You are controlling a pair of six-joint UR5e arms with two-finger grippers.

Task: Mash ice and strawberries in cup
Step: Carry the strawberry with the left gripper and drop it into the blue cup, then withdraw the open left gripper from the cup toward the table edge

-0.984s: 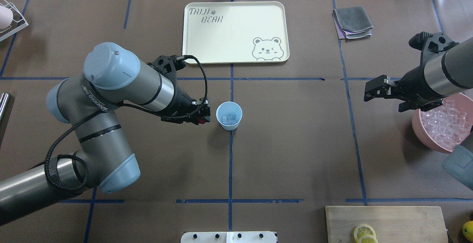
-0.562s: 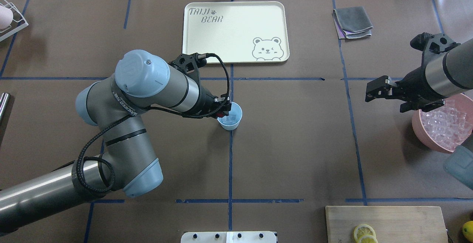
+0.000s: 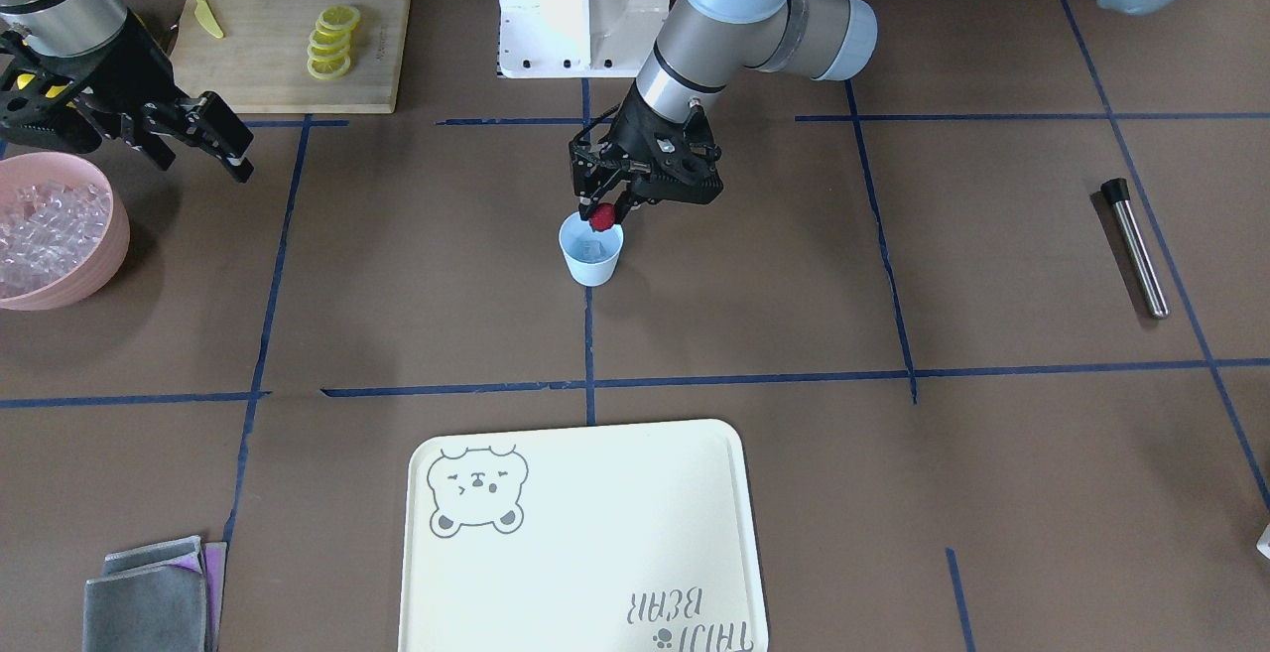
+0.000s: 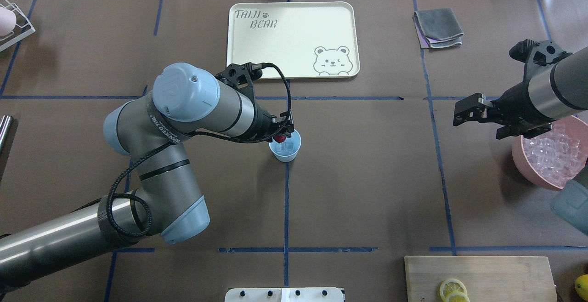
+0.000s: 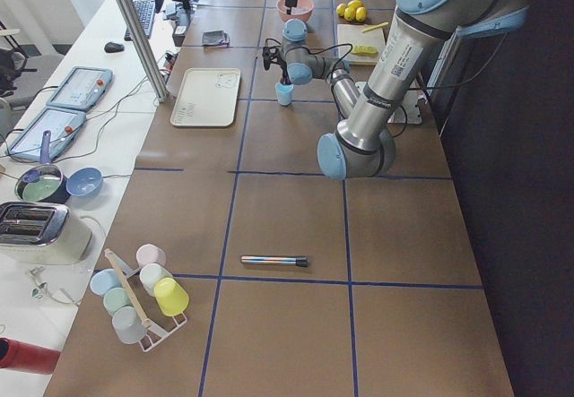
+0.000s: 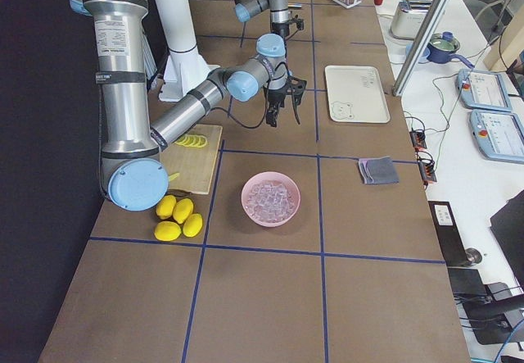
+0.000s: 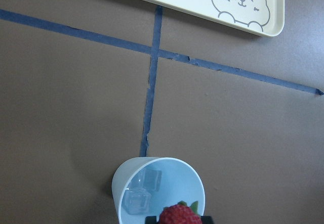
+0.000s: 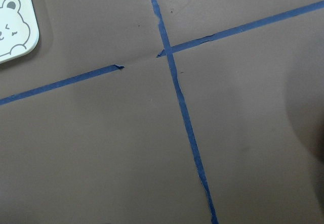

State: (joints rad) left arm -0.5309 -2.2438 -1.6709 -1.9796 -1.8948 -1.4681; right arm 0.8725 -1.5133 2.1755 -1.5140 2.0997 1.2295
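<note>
The left claw (image 3: 601, 214) is clenched on a dark-red strawberry (image 3: 601, 220) with a speck of green, holding it right at the mouth of the pale-blue cup (image 3: 591, 265), over the rim on the robot's side. The cup stands upright at the middle of the bench, on a blue tape line. The left wrist view shows two clear ice cubes (image 7: 137, 202) lying at the bottom of the cup, with the berry above them at the near rim.

The right claw (image 4: 461, 111) hangs with its fingers spread and nothing between them, well apart from the cup and just beside a pink bowl (image 4: 523, 164) heaped with ice cubes near the bench's right end.

A cream tray (image 4: 294, 8) printed with a bear lies along the edge opposite the robot, in line with the cup. A folded grey cloth (image 4: 438, 27) sits near that same edge, toward the right end. A wooden board (image 3: 288, 17) with lemon slices lies by the robot's edge, and a metal rod (image 3: 1136, 245) lies toward the left end.
</note>
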